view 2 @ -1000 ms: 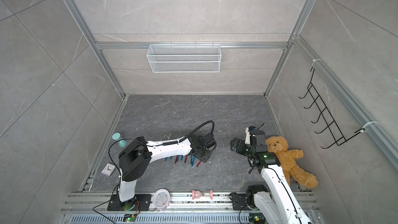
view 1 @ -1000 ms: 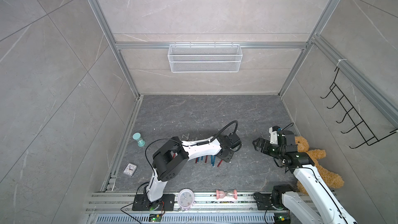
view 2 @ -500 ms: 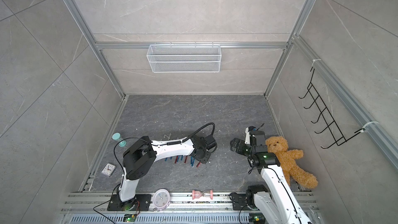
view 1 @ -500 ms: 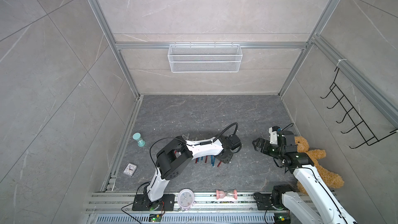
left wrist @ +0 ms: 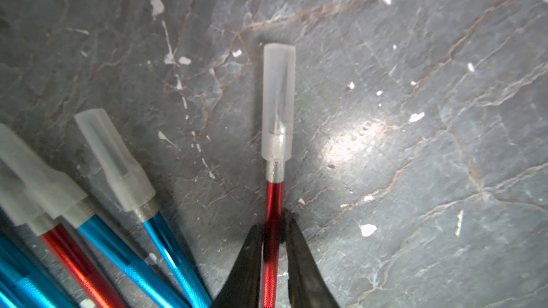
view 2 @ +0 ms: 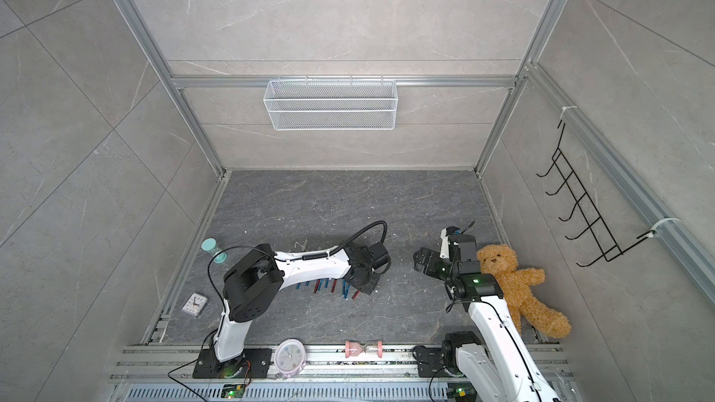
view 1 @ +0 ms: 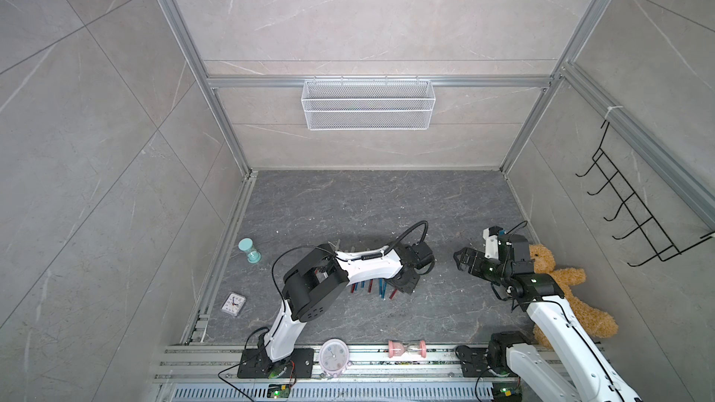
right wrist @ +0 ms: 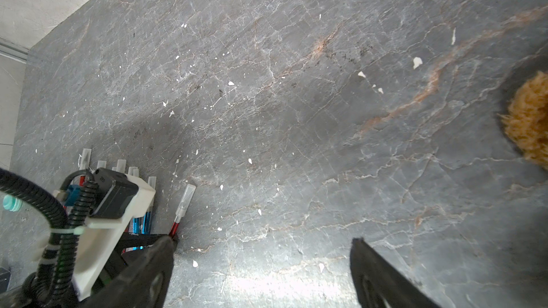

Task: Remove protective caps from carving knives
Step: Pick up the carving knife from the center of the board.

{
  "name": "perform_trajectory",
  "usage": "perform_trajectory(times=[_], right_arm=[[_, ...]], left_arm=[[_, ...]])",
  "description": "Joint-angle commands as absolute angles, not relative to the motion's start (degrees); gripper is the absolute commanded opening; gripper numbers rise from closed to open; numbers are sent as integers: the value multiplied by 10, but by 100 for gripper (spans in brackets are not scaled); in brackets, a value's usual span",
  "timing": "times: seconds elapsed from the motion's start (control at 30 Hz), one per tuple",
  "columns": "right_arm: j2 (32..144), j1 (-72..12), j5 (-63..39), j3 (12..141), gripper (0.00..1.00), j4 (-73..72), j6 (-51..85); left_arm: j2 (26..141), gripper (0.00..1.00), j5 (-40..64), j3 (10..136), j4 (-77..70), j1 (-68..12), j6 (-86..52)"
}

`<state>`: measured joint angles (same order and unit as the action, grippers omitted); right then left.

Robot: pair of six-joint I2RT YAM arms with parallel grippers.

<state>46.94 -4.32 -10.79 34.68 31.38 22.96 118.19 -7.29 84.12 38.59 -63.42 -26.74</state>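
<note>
Grey slab (left wrist: 415,173), left hand (left wrist: 272,232) pinching red knife (left wrist: 274,194)

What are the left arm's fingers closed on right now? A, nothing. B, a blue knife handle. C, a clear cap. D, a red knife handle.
D: in the left wrist view the left fingers pinch the red knife on its handle, below its cap.

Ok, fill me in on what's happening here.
The left gripper pinches a red carving knife by its handle between its fingers, on the table slightly apart from the other capped knives. Its protective cap is still on. The right gripper hangs open above the table near the teddy bear, holding nothing.
</note>
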Motion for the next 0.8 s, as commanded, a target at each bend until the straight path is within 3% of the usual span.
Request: perform_trajectory(times=[0.0,0.33,0.77], right_arm=[[471,-47,-112,338,93,303,234],[470,-46,-118,344,92,305,234],[465,-46,-134,345,82,304,236]], left_arm=[[1193,18,-70,851,406,-638,-261],[1192,2,-73,850,405,-640,-261],[1122,0,-82,823,357,-640,-274]])
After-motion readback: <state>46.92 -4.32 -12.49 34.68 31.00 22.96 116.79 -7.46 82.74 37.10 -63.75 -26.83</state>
